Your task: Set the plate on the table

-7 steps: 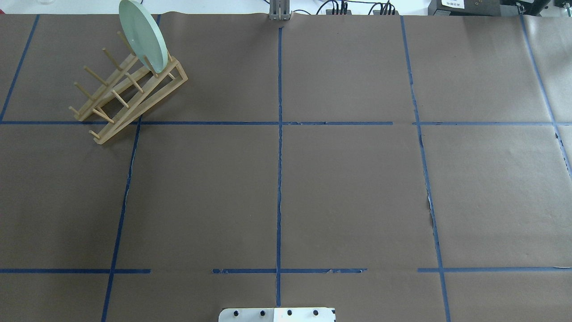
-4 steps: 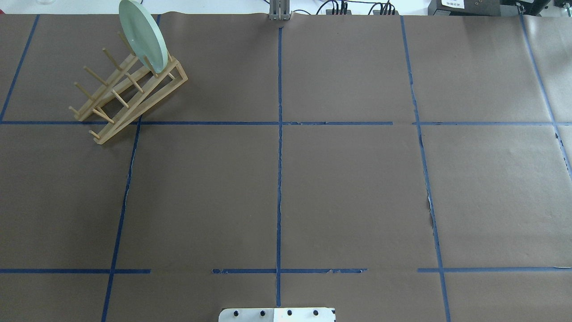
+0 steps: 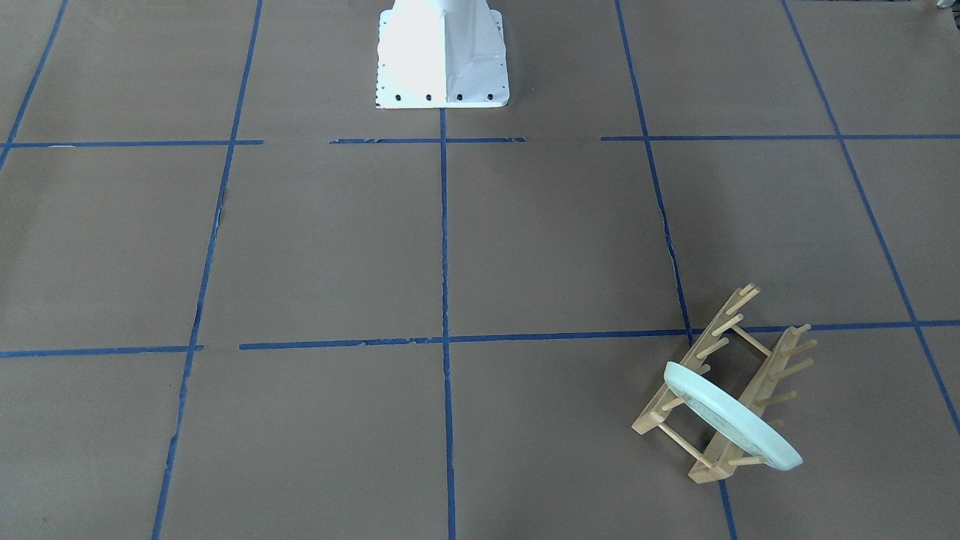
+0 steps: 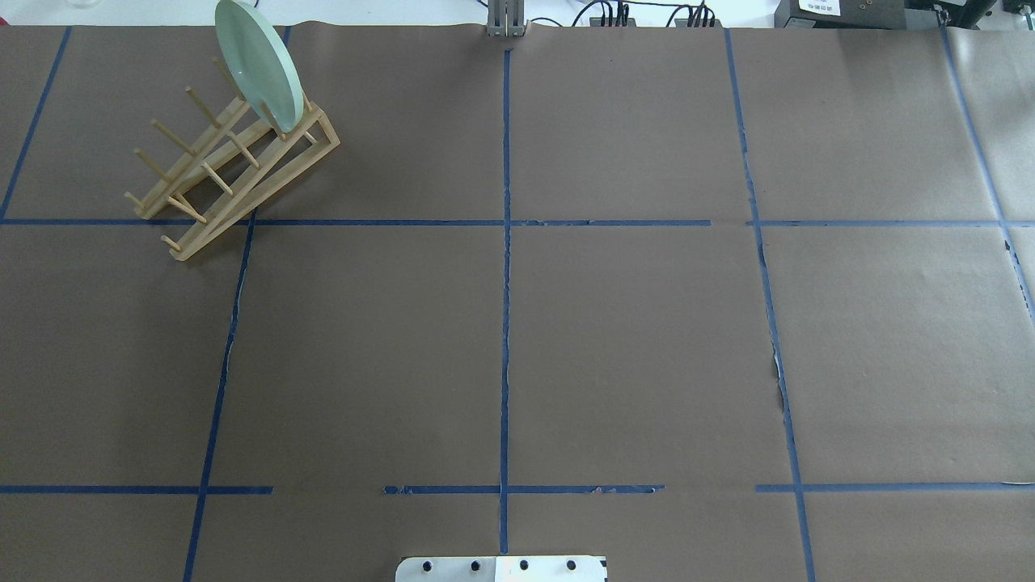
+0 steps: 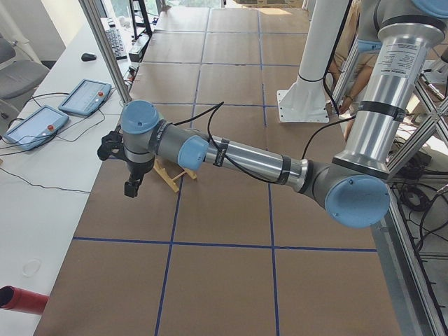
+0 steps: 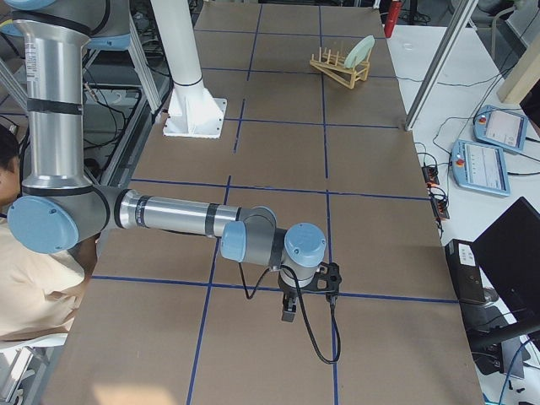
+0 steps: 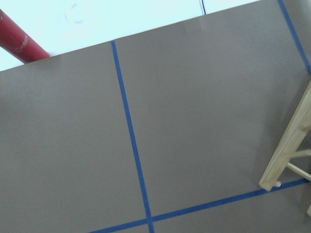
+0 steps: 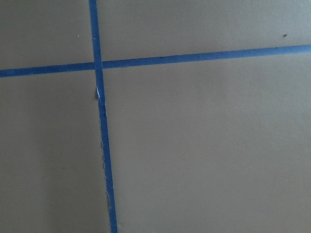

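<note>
The plate is standing in the rack, upper left of the overhead frame. I cannot tell whether the left claw or the right claw is open. A slanted lift would risk snagging pegs and dragging the rack across the bench.

Overhead: behind robot base, looking forward-down on bench. Front: opposite side, facing robot. Sides: bench ends, looking along. Wrists: close, downward. Overhead and front share the rack.

Plate, seemingly tilted, in rack
</note>
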